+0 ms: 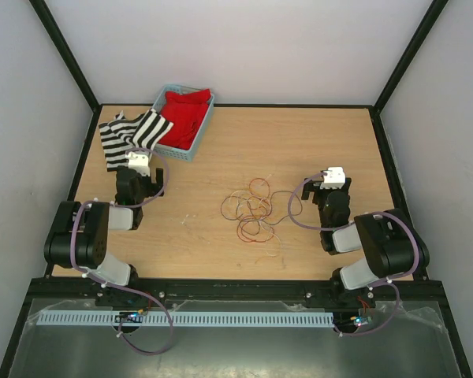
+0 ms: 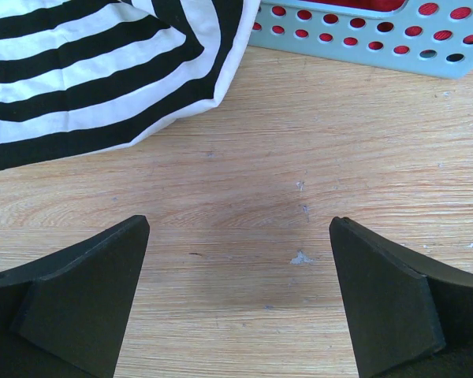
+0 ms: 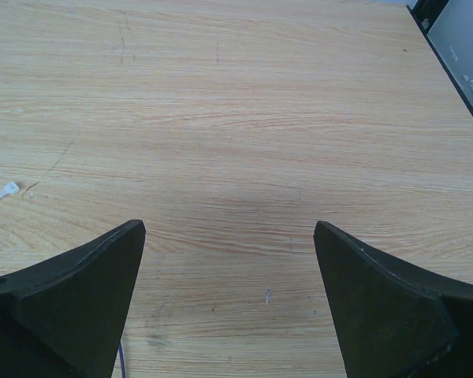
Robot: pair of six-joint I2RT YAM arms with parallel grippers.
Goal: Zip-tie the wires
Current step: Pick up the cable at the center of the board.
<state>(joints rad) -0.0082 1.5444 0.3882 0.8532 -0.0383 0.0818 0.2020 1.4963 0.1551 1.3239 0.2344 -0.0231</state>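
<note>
Overhead, a pale wooden table (image 1: 315,142) is seen, enclosed by plain grey walls (image 1: 244,47) and a black frame (image 1: 63,51). At the far left corner a light blue basket (image 1: 195,146) is set, with a red cloth (image 1: 185,114) held in it. A striped cloth (image 1: 126,135) is spread against the basket's left side.

The wires (image 1: 256,209) are scattered in loose red, orange and dark loops at the middle of the table, between the two arms and somewhat nearer the right one. They are touched by neither claw.

Both arms are folded, with elbows kept back by the near edge and forearms directed toward the far wall. The left claw (image 2: 240,221) is held low over bare wood, just short of the striped cloth, with its fingers (image 2: 87,283) spread wide and nothing between them. The right claw (image 3: 229,228) is likewise held apart over bare wood, nothing gripped. At the left edge of the right wrist view, the end of a whitish strip (image 3: 1,193) is seen lying flat.
</note>
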